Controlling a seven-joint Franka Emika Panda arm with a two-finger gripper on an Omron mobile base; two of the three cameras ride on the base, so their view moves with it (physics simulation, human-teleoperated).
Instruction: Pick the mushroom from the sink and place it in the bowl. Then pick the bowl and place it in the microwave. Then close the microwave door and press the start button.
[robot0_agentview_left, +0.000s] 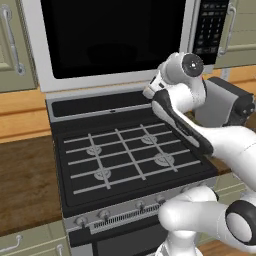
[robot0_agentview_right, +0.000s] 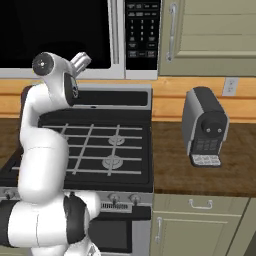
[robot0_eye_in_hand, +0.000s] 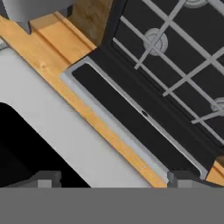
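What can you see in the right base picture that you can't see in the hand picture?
The right base view has the coffee machine's front with its buttons, a wall socket, the microwave's keypad, the stove knobs and the cabinet drawer. The hand view has the gripper, open, with two fingertips at the bottom, looking along the microwave's silver frame. Both show the stove with its burner grates, and the wooden wall strip behind it.
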